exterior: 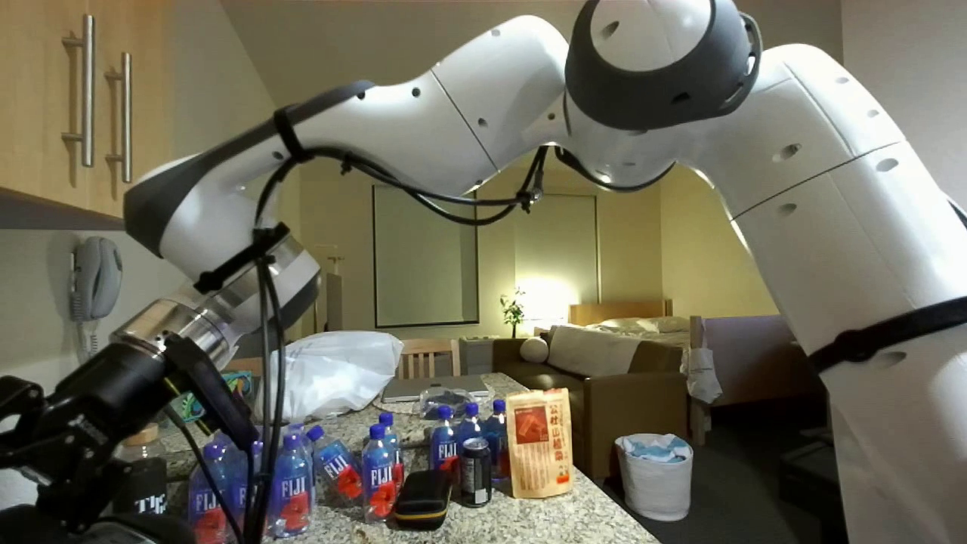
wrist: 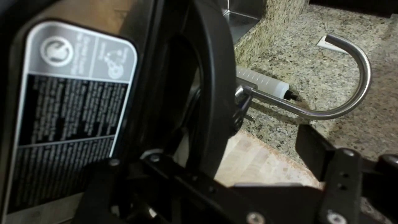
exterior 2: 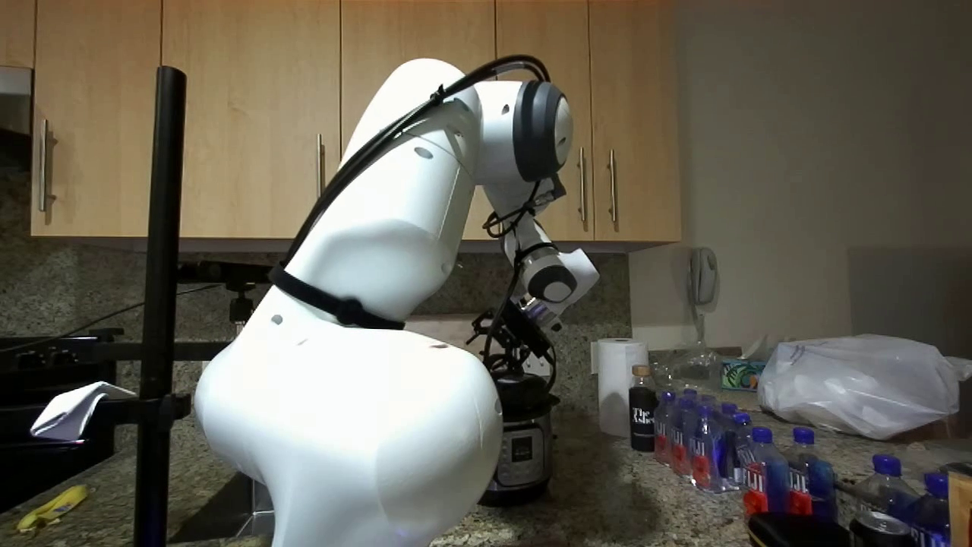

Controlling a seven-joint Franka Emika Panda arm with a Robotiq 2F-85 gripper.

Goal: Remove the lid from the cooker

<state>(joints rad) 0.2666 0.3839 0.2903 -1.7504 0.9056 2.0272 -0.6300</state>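
In an exterior view the cooker (exterior 2: 522, 456) stands on the counter behind the arm's base, the black lid (exterior 2: 521, 390) on top of it, partly hidden by the arm. The wrist view shows the lid close up at left, with a printed label (wrist: 74, 102). A curved black bar, seemingly the lid's handle (wrist: 214, 81), rises beside it. My gripper (wrist: 228, 152) comes in from the bottom with jaws spread around the lower part of this bar. The right finger (wrist: 314, 152) stands clear of it; the left one is dark against the lid, so contact there cannot be told.
A faucet (wrist: 363, 77), a white plastic bottle (wrist: 264, 82) and a wooden board (wrist: 258, 158) lie past the lid. A paper towel roll (exterior 2: 621, 384) and several blue-capped bottles (exterior 2: 706, 448) stand beside the cooker. Wall cabinets (exterior 2: 418, 45) hang above.
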